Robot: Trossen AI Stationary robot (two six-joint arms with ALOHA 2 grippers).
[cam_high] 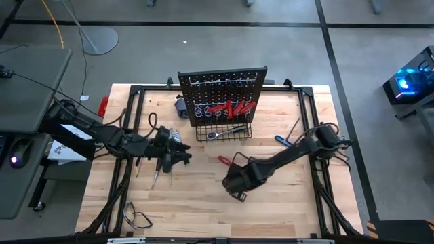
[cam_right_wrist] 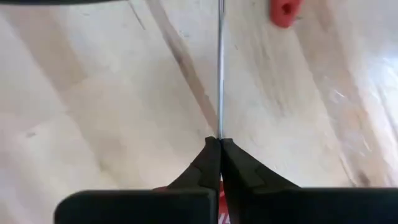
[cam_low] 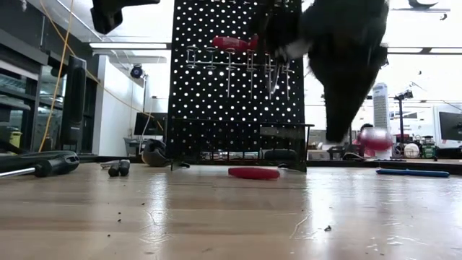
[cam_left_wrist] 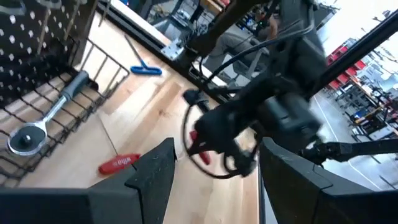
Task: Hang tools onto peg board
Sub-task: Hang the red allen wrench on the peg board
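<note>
The black peg board (cam_high: 222, 91) stands upright at the table's far middle, with red-handled tools (cam_high: 230, 107) hanging on it and a silver ratchet (cam_left_wrist: 37, 124) lying in its wire basket. My right gripper (cam_high: 236, 184) is shut on a red-handled screwdriver (cam_right_wrist: 219, 74) near the table's middle. A second red-handled screwdriver (cam_high: 224, 160) lies flat on the table before the board. My left gripper (cam_left_wrist: 214, 168) hovers open at the left, level, nothing between its fingers. Black-handled tools (cam_high: 157, 171) lie on the table below it. My right gripper pinches the screwdriver between its two fingertips, coming from above and pointing down. The thin metal shaft (cam_right_wrist: 219, 118) sticks out past the fingertips on one side. A bit of red handle (cam_right_wrist: 219, 186) shows behind them. The tool hangs clear of the table.
A blue-handled T-shaped tool (cam_high: 283, 140) lies at the right, near the table frame. A black cable loop (cam_high: 139, 218) sits at the near left corner. Bare wood lies between the arms and along the near edge (cam_high: 217, 217).
</note>
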